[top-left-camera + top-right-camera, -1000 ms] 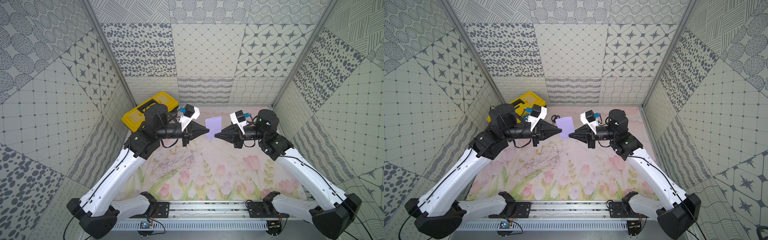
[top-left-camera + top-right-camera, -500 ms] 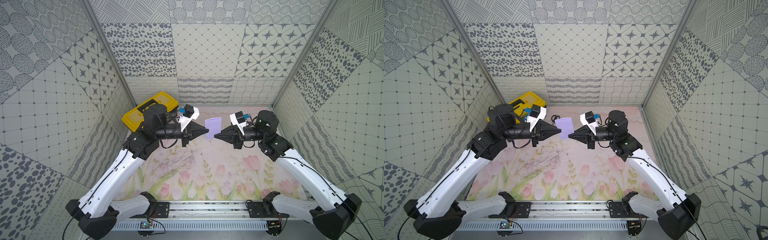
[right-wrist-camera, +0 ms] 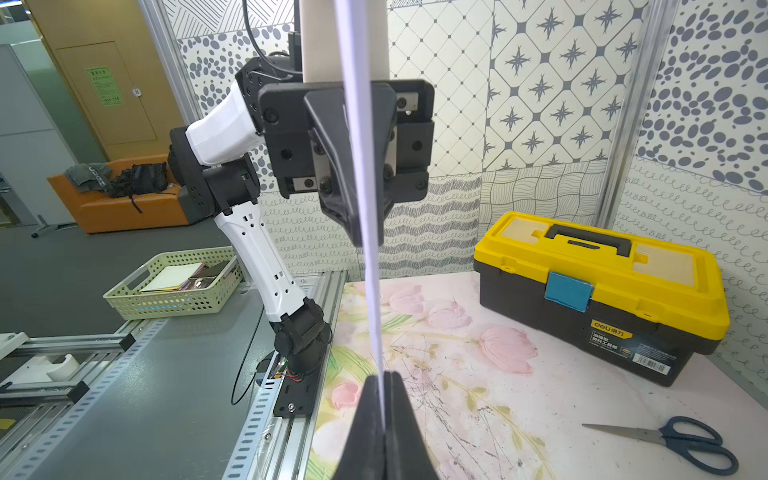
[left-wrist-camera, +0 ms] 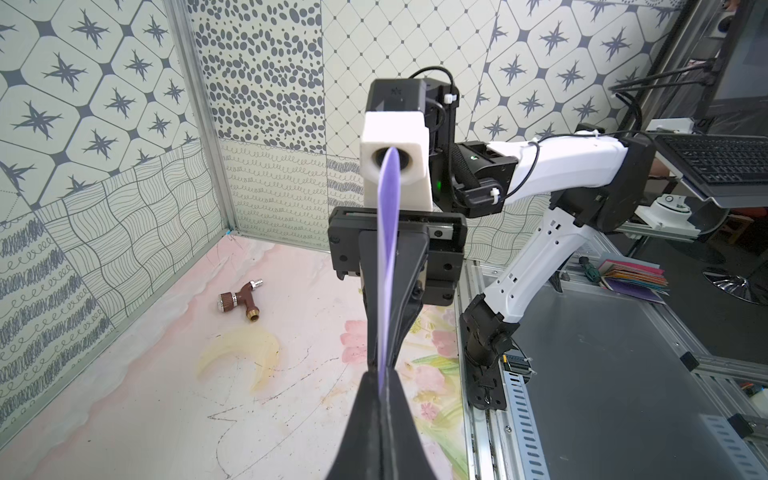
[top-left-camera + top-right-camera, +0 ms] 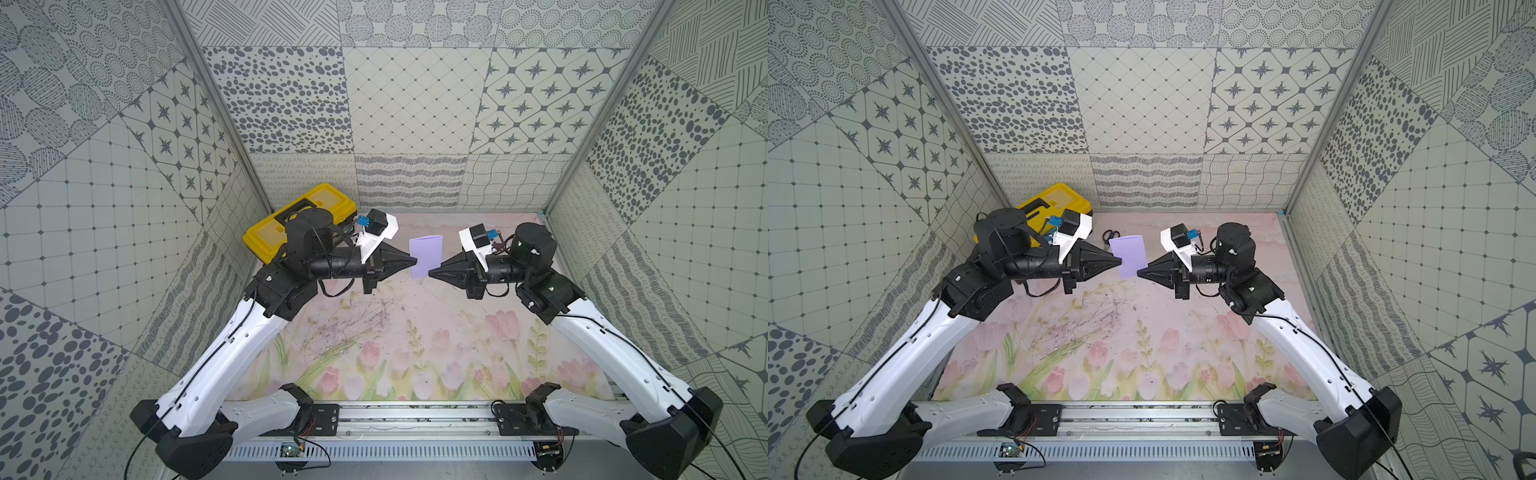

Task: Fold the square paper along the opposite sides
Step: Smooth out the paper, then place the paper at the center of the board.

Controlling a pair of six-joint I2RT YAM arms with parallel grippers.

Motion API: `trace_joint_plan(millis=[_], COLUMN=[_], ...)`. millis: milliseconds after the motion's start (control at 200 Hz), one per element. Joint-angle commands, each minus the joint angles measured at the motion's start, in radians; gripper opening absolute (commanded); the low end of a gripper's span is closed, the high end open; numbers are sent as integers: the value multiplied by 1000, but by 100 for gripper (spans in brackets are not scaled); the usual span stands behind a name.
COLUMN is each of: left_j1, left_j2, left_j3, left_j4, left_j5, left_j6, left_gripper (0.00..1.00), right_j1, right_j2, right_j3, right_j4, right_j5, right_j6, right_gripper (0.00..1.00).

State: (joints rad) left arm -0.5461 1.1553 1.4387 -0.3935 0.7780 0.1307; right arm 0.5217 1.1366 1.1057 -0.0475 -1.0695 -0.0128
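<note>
1. Pinching the square paper (image 5: 426, 254) from opposite sides, the left gripper (image 5: 412, 261) and the right gripper (image 5: 431, 273) each had their jaws closed tight on it. The left held one edge at about mid-height and the right held the other edge low, near a bottom corner.
2. The lavender sheet stood upright in the air between the two tips, clear of the flower-printed table (image 5: 395, 332) and above its far middle. Both top views showed it as a narrow rectangle. Seen edge-on from the left wrist (image 4: 387, 249), two layers bowed apart like a leaf.
3. The fold itself appeared to be made already: the sheet looked doubled over but not yet flat, so the step in hand seemed to be setting the crease.
4. The next move would likely call for bringing the layers together, by drawing the sheet taut or laying it on the table and pressing along the fold. One pinch would have to let go without the thin paper slipping or twisting out of line.
5. A yellow toolbox (image 3: 598, 282) sat closed by the far wall behind the left arm, with scissors (image 3: 673, 440) lying on the table in front of it. A small brown tap fitting (image 4: 241, 299) lay near the far corner on the right arm's side.
6. None of these lay under the sheet, and the table below it looked free for setting the paper down. The scissors (image 5: 1109, 237) were the nearest clutter.
</note>
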Motion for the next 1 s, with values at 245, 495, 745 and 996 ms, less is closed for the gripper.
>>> trace_joint_plan(millis=[245,495,745,996], left_j1=[-2,-2,-2,-2], left_j2=[-8,-8,-35,51], left_j3=[16,16,-111,-439], left_j4=[36,38,106,338], left_j5=[3,0,-89,-59], left_j6=[14,7,-78,-435], left_gripper=[0,0,0,0], right_j1=[-5,-5,-5,-25], right_j2=[-24,-63,-181,-434], right_j3=[-65,-104,-210,-326], right_j4=[44,42,-12,-205], right_j5=[46,103,427,961], right_j6=[22,30,130,239], right_gripper=[19,69,97,97])
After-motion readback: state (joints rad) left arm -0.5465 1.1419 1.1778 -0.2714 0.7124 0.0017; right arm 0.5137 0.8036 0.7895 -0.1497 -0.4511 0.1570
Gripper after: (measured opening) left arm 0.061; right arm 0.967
